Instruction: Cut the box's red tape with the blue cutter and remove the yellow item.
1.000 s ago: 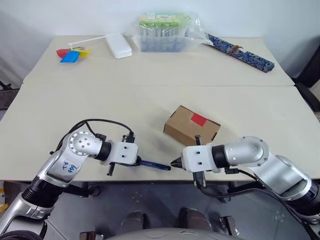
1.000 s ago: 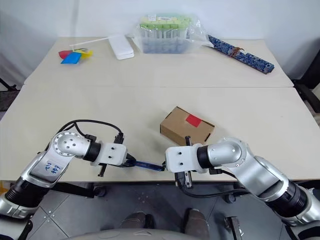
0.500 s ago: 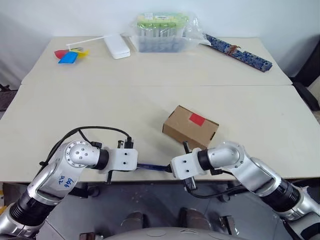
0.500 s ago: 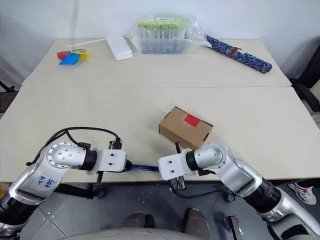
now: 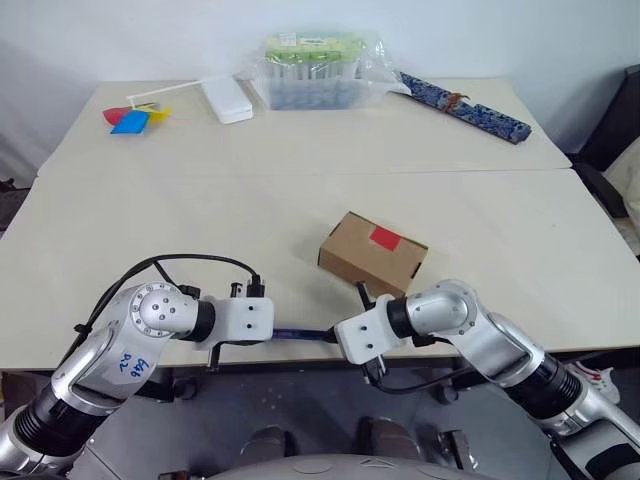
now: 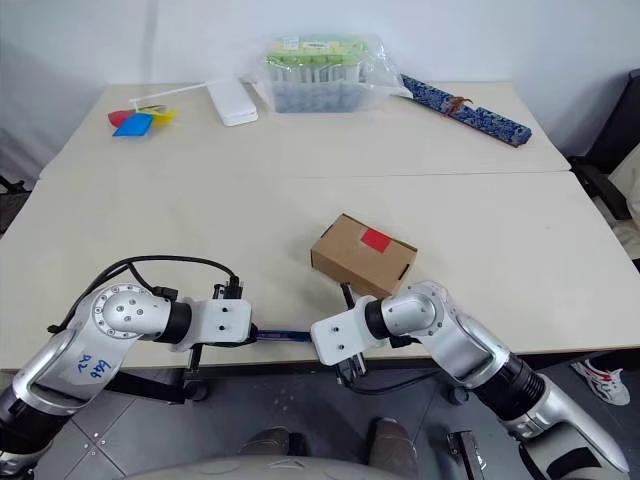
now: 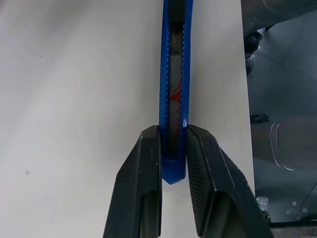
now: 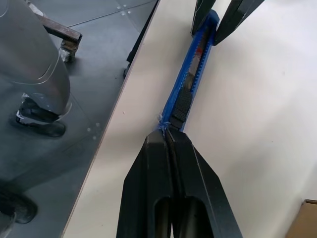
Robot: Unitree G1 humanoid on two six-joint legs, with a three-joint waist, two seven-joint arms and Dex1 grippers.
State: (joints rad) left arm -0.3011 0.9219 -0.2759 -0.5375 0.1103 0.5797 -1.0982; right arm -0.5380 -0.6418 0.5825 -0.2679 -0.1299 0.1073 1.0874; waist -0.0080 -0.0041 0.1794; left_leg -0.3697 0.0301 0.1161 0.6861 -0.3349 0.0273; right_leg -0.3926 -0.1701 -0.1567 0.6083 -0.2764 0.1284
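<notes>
While the blue cutter (image 7: 174, 94) lies lengthwise along the table's (image 5: 200, 200) near edge, a slim ridged plastic bar, my left gripper (image 7: 173, 163) clamps one end and my right gripper (image 8: 171, 136), fingers pressed together, pinches the other, near the matte cardboard box (image 5: 372, 256).

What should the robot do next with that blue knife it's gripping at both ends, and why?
Probably push the slider to bare the blade. The left end effector clamps the blue cutter at its tip, the shut right end effector sits at its butt, and the red tape on the box is uncut.
</notes>
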